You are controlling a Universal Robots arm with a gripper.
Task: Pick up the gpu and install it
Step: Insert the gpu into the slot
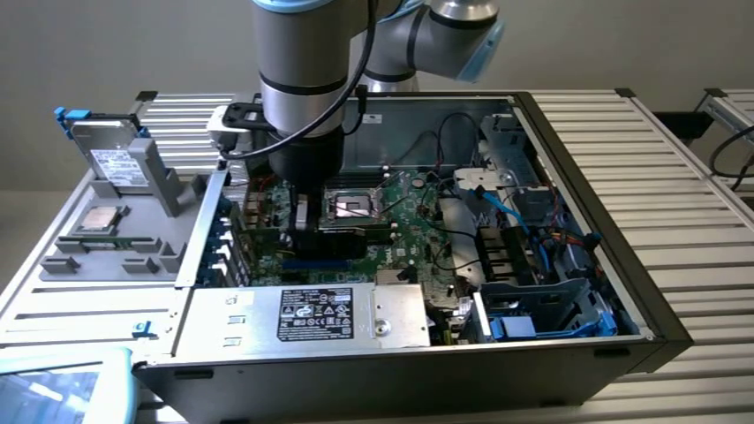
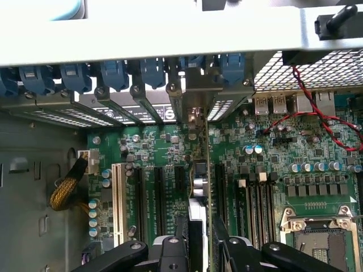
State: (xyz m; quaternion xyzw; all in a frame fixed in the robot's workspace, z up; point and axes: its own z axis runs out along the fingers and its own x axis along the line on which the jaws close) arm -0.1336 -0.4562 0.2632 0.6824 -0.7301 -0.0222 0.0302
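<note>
One grip: clamps gpu edge-on in gripper, upright by the case rear edge, for seating into motherboard.

Robot arm: silver-grey cylindrical tubes are joined by black ring bands, and the joints are closed by light blue caps. A black cable is routed along the tube. A black wrist housing is fitted beneath. The gripper is built of black links, each fastened with silver round-head screws.
</note>
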